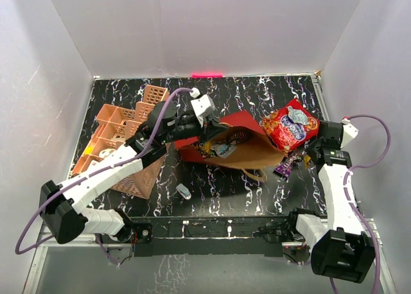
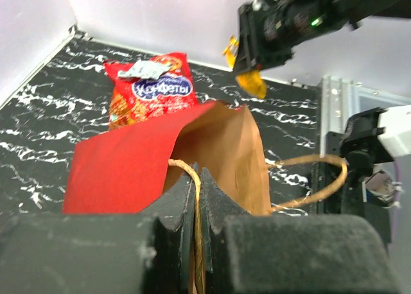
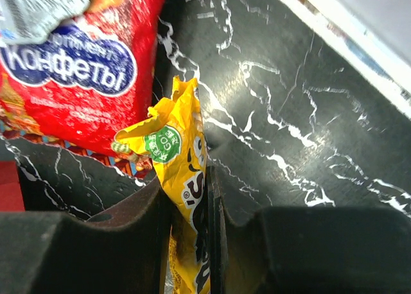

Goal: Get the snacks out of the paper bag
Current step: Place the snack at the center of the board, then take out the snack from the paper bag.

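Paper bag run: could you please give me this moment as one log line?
left gripper: shut on paper bag handle | right gripper: shut on yellow packet | red cookie bag: out of bag

Bright, even overhead light leaves soft shadows beside the paper bag (image 1: 249, 151) on the glossy table (image 1: 257, 92), with a pink glow (image 1: 207, 74) at the foot of the back wall (image 1: 205, 31). In the wrist views the left gripper (image 2: 197, 178) and right gripper (image 3: 190, 186) sit dark and blurred; the red cookie bag (image 3: 77, 76) glints.
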